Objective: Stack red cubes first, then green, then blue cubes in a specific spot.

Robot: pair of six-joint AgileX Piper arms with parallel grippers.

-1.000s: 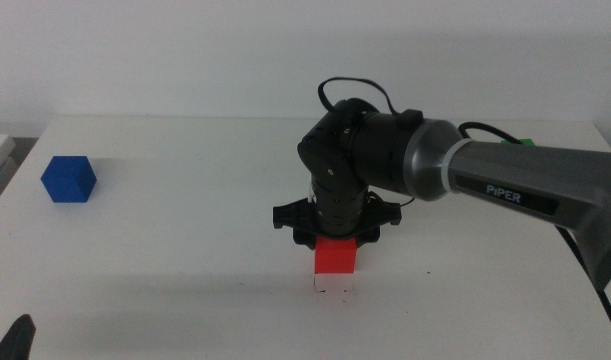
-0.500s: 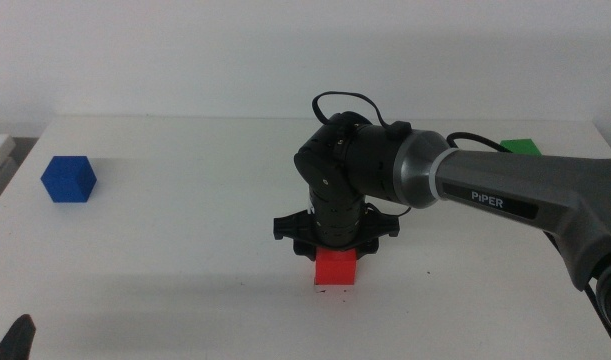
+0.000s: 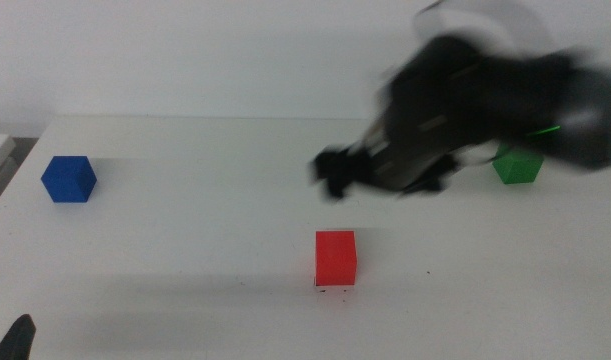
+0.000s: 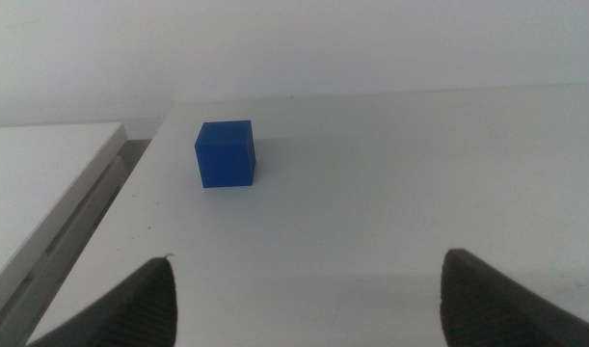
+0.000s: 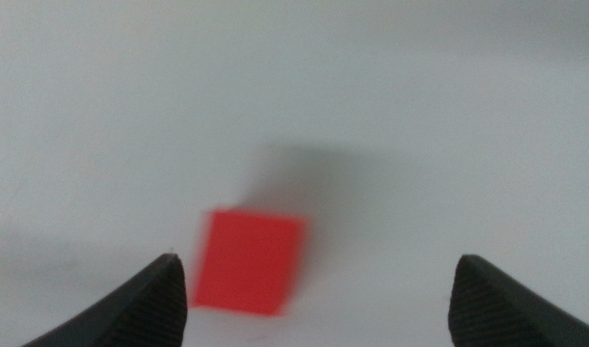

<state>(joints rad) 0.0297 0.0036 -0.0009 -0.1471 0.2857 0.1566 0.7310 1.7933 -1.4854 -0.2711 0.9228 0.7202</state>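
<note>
The red cube [image 3: 336, 257] stands alone on the table near the front centre, over small black marks [image 3: 334, 290] that peek out at its base; it also shows in the right wrist view [image 5: 247, 262]. My right gripper [image 3: 370, 175], blurred by motion, is raised up and to the right of the red cube, open and holding nothing [image 5: 313, 289]. The green cube [image 3: 516, 166] sits at the right, partly behind the right arm. The blue cube [image 3: 68, 179] rests at the far left [image 4: 225, 153]. My left gripper [image 4: 308, 289] waits at the front left corner, open and holding nothing.
A lone black speck [image 3: 429, 273] lies on the table right of the red cube. A lower white ledge [image 4: 43, 193] runs beside the table's left edge. The left gripper's tip [image 3: 13, 338] shows at the bottom left corner.
The right gripper set the red cube down on the marks, let go of it, and has swung up and away to the right. The blue cube and left arm have not moved.
</note>
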